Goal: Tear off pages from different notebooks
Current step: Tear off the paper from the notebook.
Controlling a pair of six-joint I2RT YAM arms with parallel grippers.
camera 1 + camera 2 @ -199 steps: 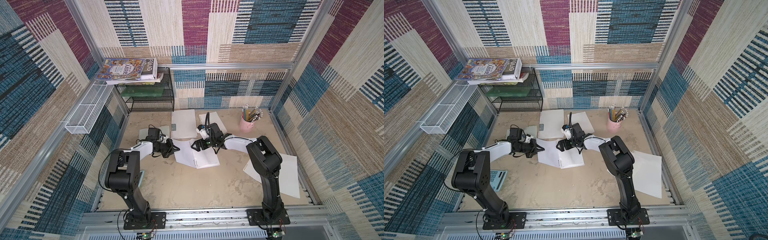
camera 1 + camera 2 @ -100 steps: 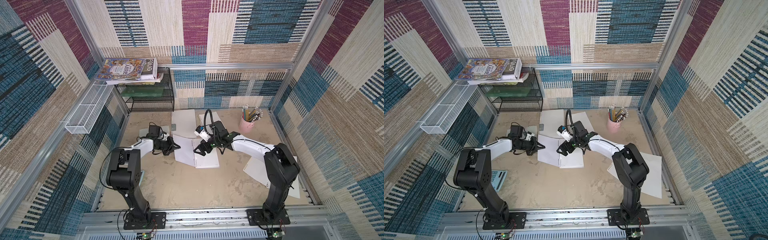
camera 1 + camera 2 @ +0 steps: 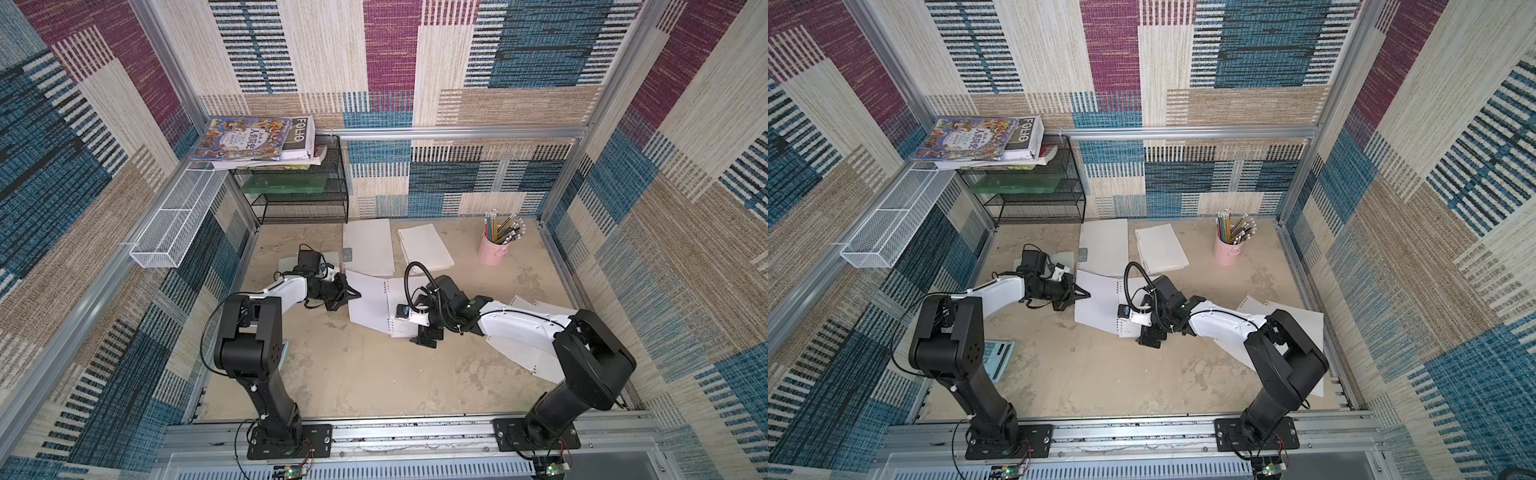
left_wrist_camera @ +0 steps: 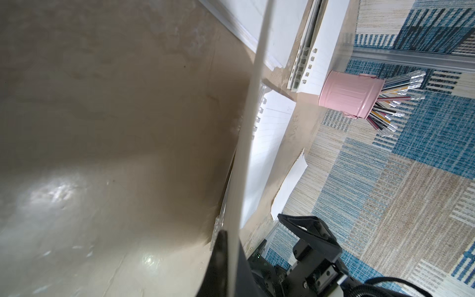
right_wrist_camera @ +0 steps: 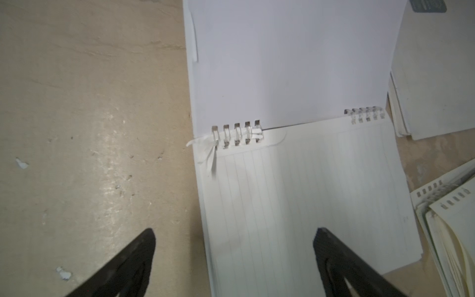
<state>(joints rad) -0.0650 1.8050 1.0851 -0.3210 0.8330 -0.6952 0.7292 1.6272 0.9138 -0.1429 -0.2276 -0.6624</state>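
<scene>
You are seeing matt lined paper in the open notebook (image 5: 295, 200), bound by clear plastic rings (image 5: 236, 135). The tabletop (image 5: 90, 115) is showing a smooth, faint sheen.

Black-and-white left arm (image 3: 286, 289) and right arm (image 3: 519, 326) are reaching inward.
The black left gripper (image 3: 357, 295) is pinching a thin white sheet (image 3: 369, 301) by its edge; the black right gripper (image 5: 235, 229) is hovering, jaws spread wide.

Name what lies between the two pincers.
Only the open notebook, left pincer shut on its flipped leaf, right pincer open astride its lined page's edge; seen in both top views.
</scene>
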